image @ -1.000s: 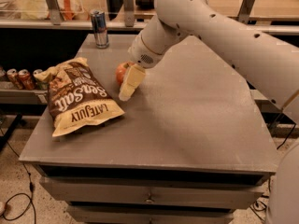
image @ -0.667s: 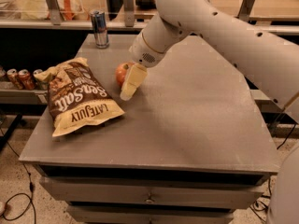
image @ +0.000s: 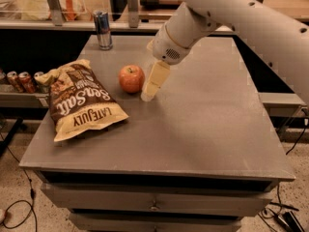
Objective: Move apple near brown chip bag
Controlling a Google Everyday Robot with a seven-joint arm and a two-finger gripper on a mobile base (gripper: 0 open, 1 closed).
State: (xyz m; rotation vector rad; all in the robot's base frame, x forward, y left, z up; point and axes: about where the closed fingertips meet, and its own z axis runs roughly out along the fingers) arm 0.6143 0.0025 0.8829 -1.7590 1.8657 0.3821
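Observation:
The red-orange apple (image: 131,78) stands on the grey table (image: 203,129), uncovered and free. The brown chip bag (image: 82,100) with "Sea Salt" lettering lies flat to the apple's left, a short gap away. My gripper (image: 147,95) hangs from the white arm just right of the apple, its tip close to the tabletop. It is open and holds nothing. Its pale near finger (image: 154,79) sits beside the apple, barely apart from it.
A slim silver-blue can (image: 102,30) stands at the table's back left corner. Several soda cans (image: 21,81) sit on a lower shelf at the left. Drawers run under the table's front edge.
My gripper has shifted to the right off the apple, which it partly covered before. The apple now shows whole and rests alone. The bag and can have not moved.

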